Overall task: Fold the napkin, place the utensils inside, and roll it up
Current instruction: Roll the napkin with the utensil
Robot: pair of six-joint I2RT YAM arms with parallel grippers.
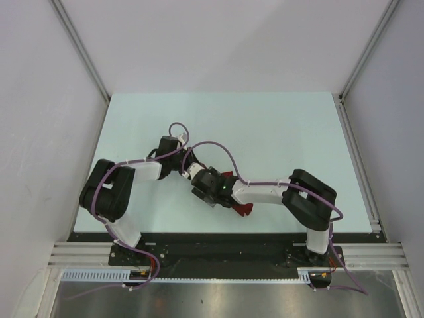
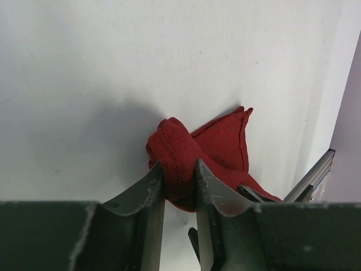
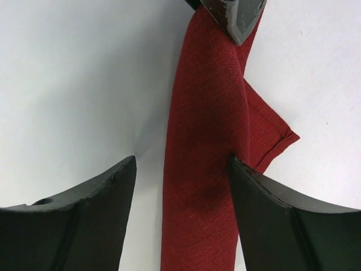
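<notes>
1. The left gripper (image 2: pixel 179 169) pinches one end of the napkin (image 2: pixel 217 141), jaws narrow and closed on the dark red roll. A loose hemmed corner fans out just beyond its fingertips.
2. The right gripper (image 3: pixel 181 166) straddles the same roll further along, jaws wide. The cloth touches one finger (image 3: pixel 265 197) and the other stands apart, so nothing is clamped there.
3. From above, the napkin lies under and between the two wrists on the pale table (image 1: pixel 278 126), mostly hidden by them.
4. No utensils show; whether they sit inside the roll cannot be told.
5. The cloth looks soft, light and limp, likely to sag and unwind wherever it is not held. The best hold is probably across the thick of the roll, not the loose corner. Any cutlery inside could slide out if an end tips down.
6. Open table stretches ahead of and to either side of both hands. The table's near edge lies close behind the right gripper. The grippers themselves are crowded, the left one's tip just ahead of the right one's jaws.
</notes>
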